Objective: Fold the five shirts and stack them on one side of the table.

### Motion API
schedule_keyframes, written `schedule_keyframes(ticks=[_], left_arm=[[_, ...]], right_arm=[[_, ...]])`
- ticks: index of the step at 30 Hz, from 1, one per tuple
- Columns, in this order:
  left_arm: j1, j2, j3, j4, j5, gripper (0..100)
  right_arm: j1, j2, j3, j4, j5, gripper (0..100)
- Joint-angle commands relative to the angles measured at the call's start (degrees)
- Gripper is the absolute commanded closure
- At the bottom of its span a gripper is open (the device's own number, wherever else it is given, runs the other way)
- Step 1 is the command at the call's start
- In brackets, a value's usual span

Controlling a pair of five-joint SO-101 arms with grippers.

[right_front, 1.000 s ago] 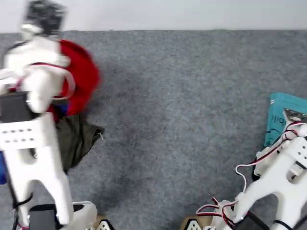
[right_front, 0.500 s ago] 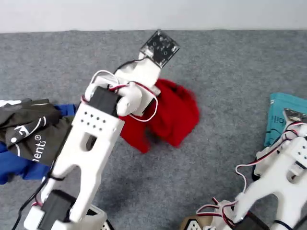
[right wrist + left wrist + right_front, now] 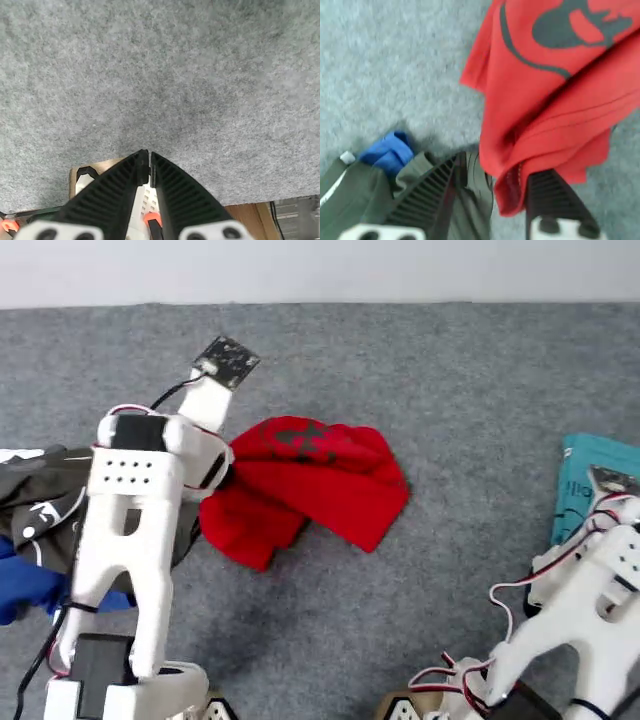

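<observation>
A crumpled red shirt [image 3: 305, 485] with a dark print lies on the grey felt left of centre. My left arm [image 3: 130, 500] stands at its left edge. In the left wrist view my left gripper [image 3: 492, 187] is open, and the red shirt's [image 3: 545, 100] hem lies loose in the gap near one finger [image 3: 555, 197]. A dark olive shirt [image 3: 40, 505] and a blue shirt [image 3: 25, 585] are heaped at the far left. A folded teal shirt [image 3: 590, 480] lies at the right edge. My right gripper [image 3: 149, 162] is shut on nothing above bare felt.
My right arm [image 3: 590, 610] stands at the lower right, partly over the teal shirt. The grey felt [image 3: 450, 390] runs bare across the middle and the back. The table's wooden front edge [image 3: 240, 220] shows below the right gripper.
My left arm carried the red shirt from the left heap to the middle, then lowered it and opened the gripper. The shirt now lies loose on the felt. The right arm has kept still.
</observation>
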Motion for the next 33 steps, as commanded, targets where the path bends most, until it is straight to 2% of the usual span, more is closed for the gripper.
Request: schedule_keyframes(ticks=[1, 4, 8, 15, 18, 21, 23, 27, 30, 33], left_arm=[[0.8, -6.0, -0.3, 4.0, -0.8, 81], [5.1, -10.8, -0.2, 7.3, -0.4, 82], [13.6, -17.7, -0.2, 8.4, 1.8, 88], [34.0, -22.2, -0.4, 4.7, 12.0, 92], [43.2, -22.2, -0.2, 1.7, 12.8, 92], [49.5, -22.2, -0.1, -1.5, 12.8, 92], [51.3, -22.2, -0.4, -2.5, 12.7, 90], [50.6, -22.8, -0.6, -2.1, 14.2, 77], [47.6, -22.7, -2.9, 0.0, 18.3, 74], [44.7, -22.7, -6.2, 3.0, 17.7, 74]], right_arm=[[-4.5, -2.0, -0.3, 2.3, -0.6, 98.8], [-10.2, -2.0, -0.4, 2.3, -0.6, 98.8], [-14.7, -2.0, -0.6, 2.3, -0.6, 98.8], [-15.2, -2.0, -0.6, 2.4, -0.6, 98.8], [-15.1, -2.0, -0.5, 2.4, -0.6, 98.8], [-15.1, -2.0, -0.3, 2.4, -0.6, 98.8], [-15.1, -2.0, -0.3, 2.4, -0.6, 98.8], [-15.0, -2.0, -0.3, 2.4, -0.6, 98.8], [-15.0, -2.0, -0.3, 2.4, -0.6, 98.8], [-13.7, -2.0, -0.3, 2.4, -0.6, 98.8]])
